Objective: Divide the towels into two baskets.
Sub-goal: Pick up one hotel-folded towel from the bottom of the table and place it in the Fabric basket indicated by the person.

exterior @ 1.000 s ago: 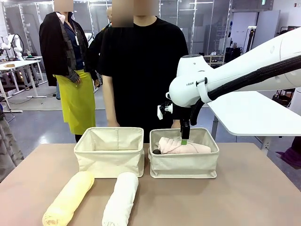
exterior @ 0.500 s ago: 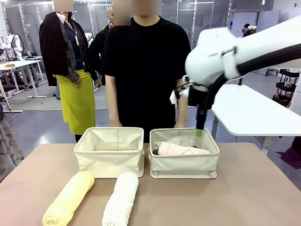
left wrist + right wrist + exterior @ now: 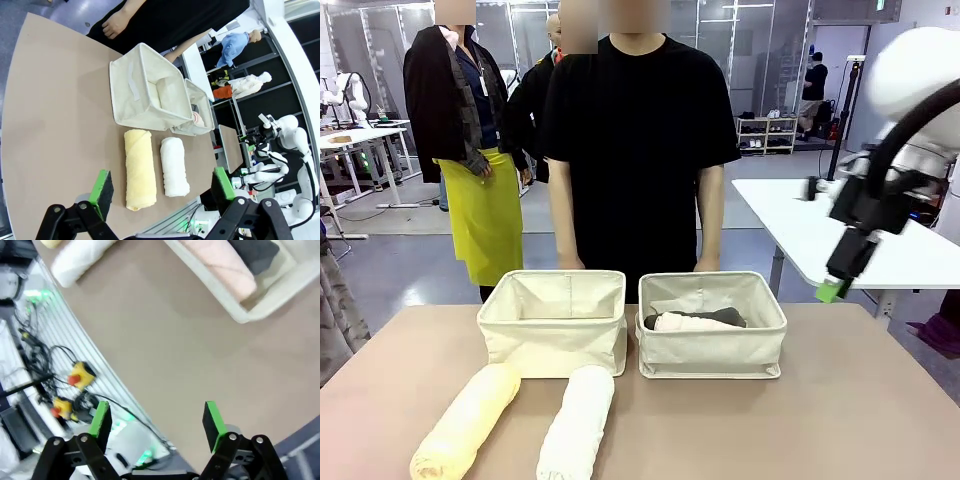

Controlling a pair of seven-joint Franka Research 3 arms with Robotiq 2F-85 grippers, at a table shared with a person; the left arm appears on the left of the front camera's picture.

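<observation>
Left pincer (image 3: 162,185) and right pincer (image 3: 157,420) both spread and empty; the yellow towel (image 3: 466,420) looks soft and light, best gripped mid-roll.

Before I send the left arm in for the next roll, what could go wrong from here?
1. The pale yellow terry towel roll and the white terry towel roll lie close side by side; the open left end effector could snag both.
2. The empty left cream canvas basket has soft walls; a low carry could push its near wall in.
3. The person's hand hangs just beyond that basket, so a long reach may meet it.
</observation>
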